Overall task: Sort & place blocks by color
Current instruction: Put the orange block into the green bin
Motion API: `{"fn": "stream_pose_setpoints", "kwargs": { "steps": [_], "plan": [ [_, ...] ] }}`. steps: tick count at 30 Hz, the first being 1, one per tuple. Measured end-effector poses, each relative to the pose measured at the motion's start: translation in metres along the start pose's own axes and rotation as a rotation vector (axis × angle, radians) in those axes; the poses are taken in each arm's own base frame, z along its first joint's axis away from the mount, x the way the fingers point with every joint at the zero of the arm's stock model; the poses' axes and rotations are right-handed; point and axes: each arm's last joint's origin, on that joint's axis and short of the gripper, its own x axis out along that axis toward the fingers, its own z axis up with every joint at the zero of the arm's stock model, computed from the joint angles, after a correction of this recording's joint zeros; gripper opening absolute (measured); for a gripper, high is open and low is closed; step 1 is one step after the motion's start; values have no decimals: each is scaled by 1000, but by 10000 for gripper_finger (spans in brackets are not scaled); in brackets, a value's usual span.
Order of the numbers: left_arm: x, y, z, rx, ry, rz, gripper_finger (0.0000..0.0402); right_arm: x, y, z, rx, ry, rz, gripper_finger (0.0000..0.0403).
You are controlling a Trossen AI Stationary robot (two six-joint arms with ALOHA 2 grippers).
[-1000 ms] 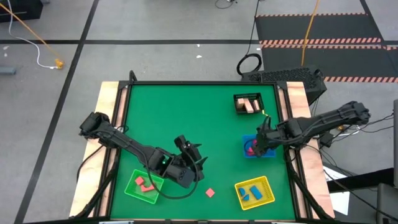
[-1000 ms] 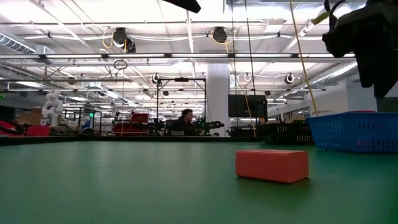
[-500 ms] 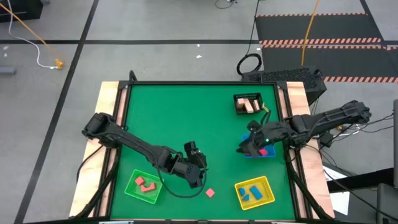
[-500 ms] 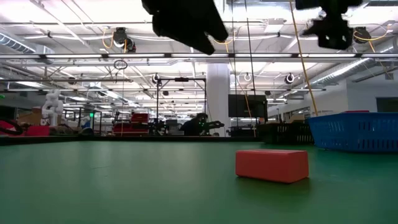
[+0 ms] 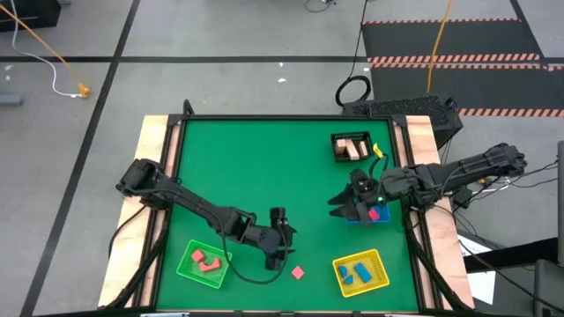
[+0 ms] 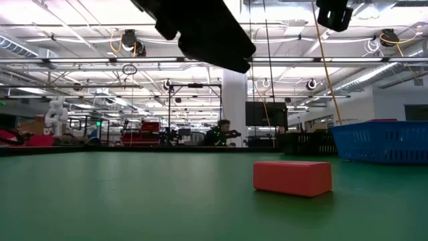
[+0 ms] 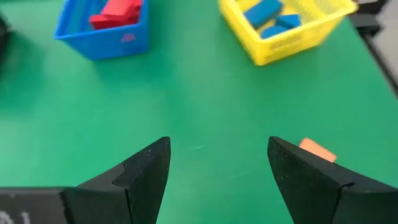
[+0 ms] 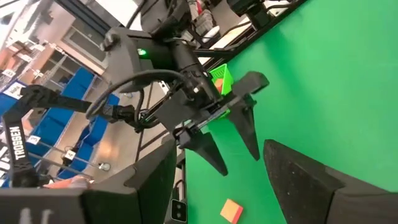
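red, the last loose block [image 5: 298,273] lay on the green desk [image 5: 264,167] at lower centre, between the green tray [image 5: 204,265] and yellow tray [image 5: 360,273]. the left hand [image 5: 277,249] hung just above-left of it, fingers apart, likely lining up a grasp. nothing blocked the way. the right hand [image 5: 345,206], empty and spread, waited beside the blue tray [image 5: 381,217].

Two dark, slim jointed arms, black cables looped along them, white TROSSEN lettering on one link, small green indicator light, tapered wedge-shaped black fingers [image 7: 146,177]
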Motion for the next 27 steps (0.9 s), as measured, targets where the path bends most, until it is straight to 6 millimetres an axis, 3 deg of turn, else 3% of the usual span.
{"fn": "stream_pose_setpoints", "kwargs": {
  "steps": [11, 18, 23, 27],
  "plan": [
    [7, -5, -21, 68, -56, -142, 271, 1, 0, 1, -211, -26, -12, 231],
    [3, -29, -31, 91, -216, -225, 271, 1, 1, 2, -201, -33, -4, 231],
    [20, -47, -51, 194, -190, -192, 271, 1, 1, 2, -199, -33, -3, 231],
    [39, -49, -64, 202, -179, -190, 271, 1, 1, 2, -198, -36, -1, 231]
  ]
}}
